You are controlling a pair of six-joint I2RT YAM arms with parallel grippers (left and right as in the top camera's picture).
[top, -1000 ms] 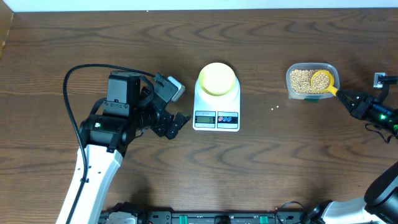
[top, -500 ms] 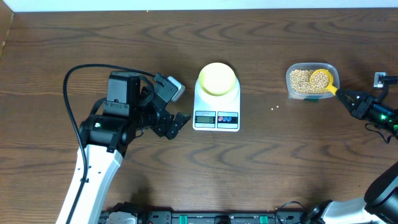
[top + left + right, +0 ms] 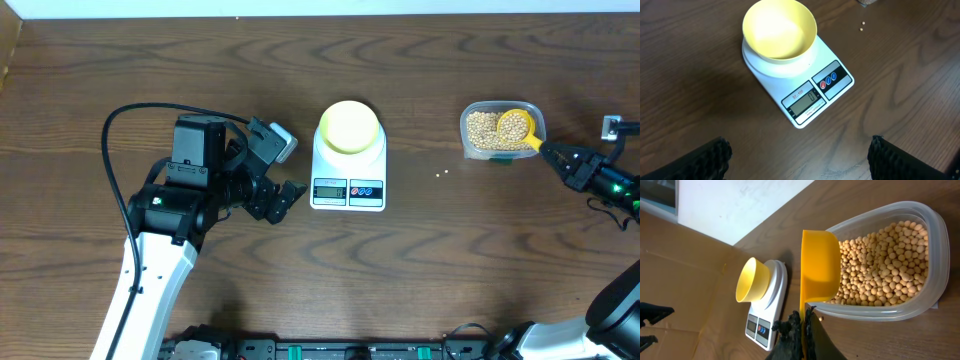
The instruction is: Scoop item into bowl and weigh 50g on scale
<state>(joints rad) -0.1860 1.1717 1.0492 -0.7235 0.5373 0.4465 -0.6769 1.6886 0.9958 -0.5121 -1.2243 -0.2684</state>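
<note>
Scale (image 3: 348, 185) with one bowl (image 3: 349, 126), one scoop (image 3: 819, 265), two stray beans (image 3: 860, 28)

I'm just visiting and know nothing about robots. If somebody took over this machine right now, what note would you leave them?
Left gripper: open, empty, hovering beside the scale.
Right gripper: shut on the handle of the yellow scoop, which is held above the clear tub of beans.
The bowl is empty, on the scale. A couple of stray beans lie on the table.
Done: bowl placed, scoop gripped.
Left: scoop beans into the bowl until the scale shows 50 g.
</note>
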